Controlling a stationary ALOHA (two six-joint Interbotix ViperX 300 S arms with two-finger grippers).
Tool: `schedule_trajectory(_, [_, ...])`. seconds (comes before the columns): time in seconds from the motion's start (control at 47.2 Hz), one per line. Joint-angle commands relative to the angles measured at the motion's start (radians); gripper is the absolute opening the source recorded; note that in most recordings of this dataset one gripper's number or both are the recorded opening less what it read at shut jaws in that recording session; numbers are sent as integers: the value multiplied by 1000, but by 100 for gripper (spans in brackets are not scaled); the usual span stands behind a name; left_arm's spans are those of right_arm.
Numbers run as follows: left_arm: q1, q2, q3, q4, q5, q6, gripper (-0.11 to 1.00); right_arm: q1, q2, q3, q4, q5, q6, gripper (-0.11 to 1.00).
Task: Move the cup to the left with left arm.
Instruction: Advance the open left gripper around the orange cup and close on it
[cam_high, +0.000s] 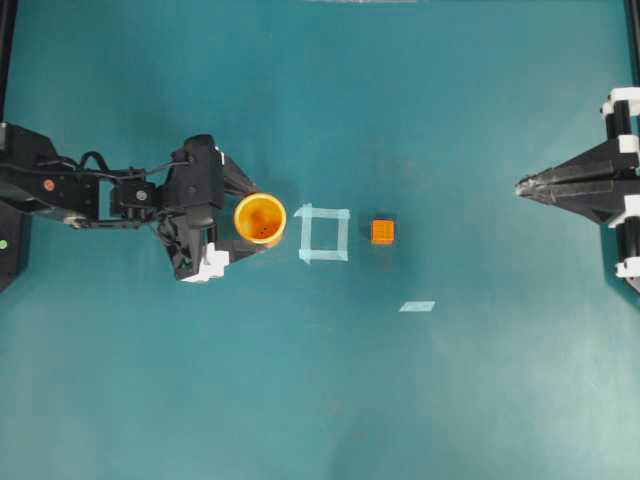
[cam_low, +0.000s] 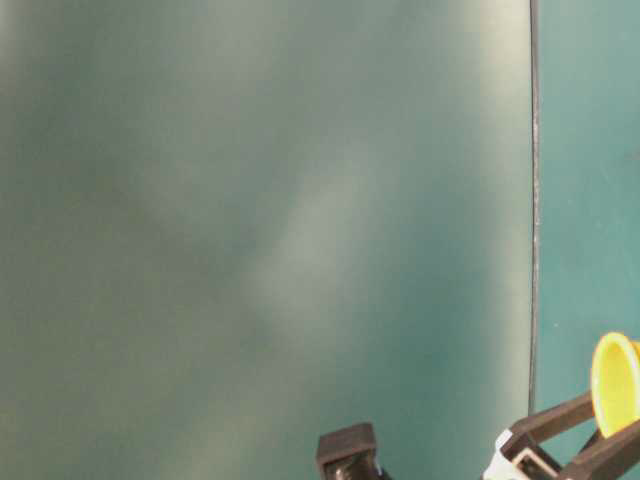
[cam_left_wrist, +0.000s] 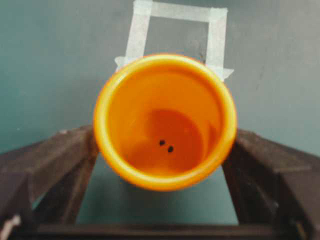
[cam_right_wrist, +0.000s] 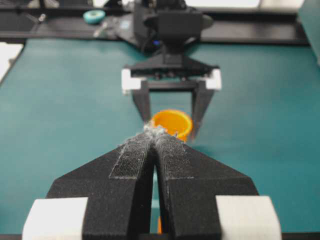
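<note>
Holding the cup (cam_left_wrist: 165, 122) with my left gripper (cam_left_wrist: 165, 150) closed against both sides; carry toward nine o'clock remains.

- The cup (cam_high: 260, 219) stands on the table (cam_high: 330, 390), left of centre in the overhead view.
- The left hand (cam_high: 250, 222) sits at the cup's left side, one finger (cam_left_wrist: 60, 160) on either side of it.
- The tape square (cam_high: 324, 233) lies just right of the cup, its near edge partly under the cup's rim in the left wrist view.
- The cube (cam_high: 383, 232) lies right of the square.
- A tape strip (cam_high: 417, 306) lies lower right of the cube.
- The right hand (cam_high: 522, 186) is at the far right edge, well apart from the cube.
</note>
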Motion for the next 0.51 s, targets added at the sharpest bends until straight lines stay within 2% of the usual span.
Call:
schedule_trajectory(0.0, [-3, 0, -28, 2, -5, 2, 86, 0, 3, -34, -2, -3, 0, 0])
schedule_trajectory(0.339, [-3, 23, -43, 3, -12, 28, 83, 0, 8, -31, -2, -3, 0, 0])
schedule_trajectory(0.381, [-3, 21, -40, 3, -15, 28, 81, 0, 8, -31, -2, -3, 0, 0])
schedule_trajectory(0.487, [-3, 20, -38, 3, -18, 29, 69, 0, 8, -31, -2, -3, 0, 0])
